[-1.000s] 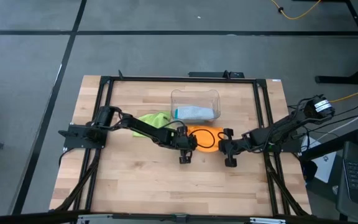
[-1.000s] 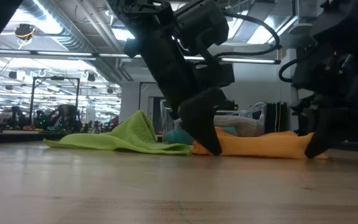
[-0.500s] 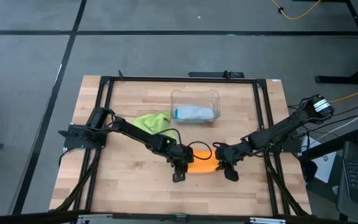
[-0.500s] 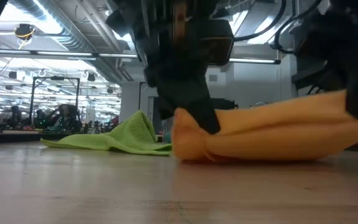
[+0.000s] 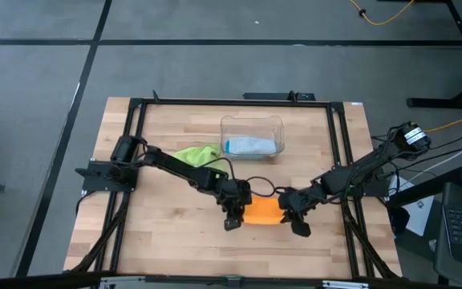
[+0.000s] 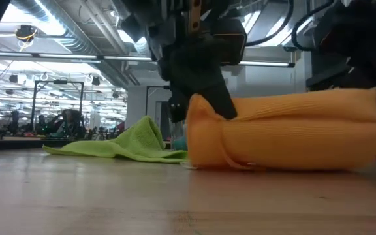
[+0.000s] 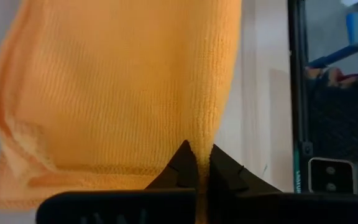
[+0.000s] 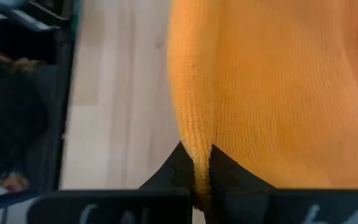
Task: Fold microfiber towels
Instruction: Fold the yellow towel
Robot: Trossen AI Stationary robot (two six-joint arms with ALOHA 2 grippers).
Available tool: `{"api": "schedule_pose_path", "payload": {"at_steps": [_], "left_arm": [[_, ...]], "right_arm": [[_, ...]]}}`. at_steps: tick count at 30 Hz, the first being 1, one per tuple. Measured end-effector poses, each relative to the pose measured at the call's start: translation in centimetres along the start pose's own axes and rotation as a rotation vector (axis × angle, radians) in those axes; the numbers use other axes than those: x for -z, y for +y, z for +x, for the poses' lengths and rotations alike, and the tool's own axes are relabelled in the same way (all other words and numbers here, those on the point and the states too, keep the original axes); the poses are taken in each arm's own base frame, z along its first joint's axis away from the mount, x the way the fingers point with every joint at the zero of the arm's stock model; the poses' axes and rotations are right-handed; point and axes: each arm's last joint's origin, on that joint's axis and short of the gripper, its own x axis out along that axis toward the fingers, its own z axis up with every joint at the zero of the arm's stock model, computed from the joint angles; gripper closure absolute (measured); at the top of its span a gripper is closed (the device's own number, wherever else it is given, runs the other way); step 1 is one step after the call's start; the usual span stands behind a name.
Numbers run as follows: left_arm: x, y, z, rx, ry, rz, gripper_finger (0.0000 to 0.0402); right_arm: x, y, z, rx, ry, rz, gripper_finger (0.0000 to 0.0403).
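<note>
The orange towel (image 5: 263, 211) is held between my two grippers near the table's middle. Its lower part rests on the wood in the low view (image 6: 286, 140). My left gripper (image 7: 198, 160) is shut on its left end, and my right gripper (image 8: 196, 158) is shut on its right end. Behind it, toward the left, the lime green towel (image 5: 197, 155) lies crumpled on the table (image 5: 167, 233). A pale grey-blue towel (image 5: 251, 145) lies inside the clear bin (image 5: 251, 124). My left gripper pinches an edge of the orange towel at its left end (image 7: 201, 134) between its two fingers, slanting down from the table's left. That end is raised; the cloth below sags slack onto the table. My right gripper pinches an edge of the orange towel at its right end (image 8: 194, 140) between its two fingers, slanting down from the table's right. The held end is lifted, and the cloth hangs slack from it to the table.
The clear bin stands at the far middle of the table. A black frame rail (image 5: 339, 160) runs around the work area. Bare wood lies along the near edge (image 5: 239, 257).
Both grippers have gone toward the table's near edge and up, each turning at the wrist and staying shut. The orange towel, flat on the table before, has come along toward the near edge. Its held ends are now raised and its lower part is still on the wood.
</note>
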Motion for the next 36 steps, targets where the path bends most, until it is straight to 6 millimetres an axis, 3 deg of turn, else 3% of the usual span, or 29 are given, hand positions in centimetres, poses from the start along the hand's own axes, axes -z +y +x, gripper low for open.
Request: {"api": "schedule_pose_path", "payload": {"at_steps": [14,36], "left_arm": [[-1.2,2.2,-1.0,-0.013,-0.024,-0.04,0.038],[-0.3,0.3,-0.2,-0.082,-0.048,0.031,0.0377]], "right_arm": [[0.1,-0.3,0.0,0.084,-0.02,-0.005,0.0391],[0.2,-0.2,0.0,0.028,0.011,-0.006,0.0371]]}}
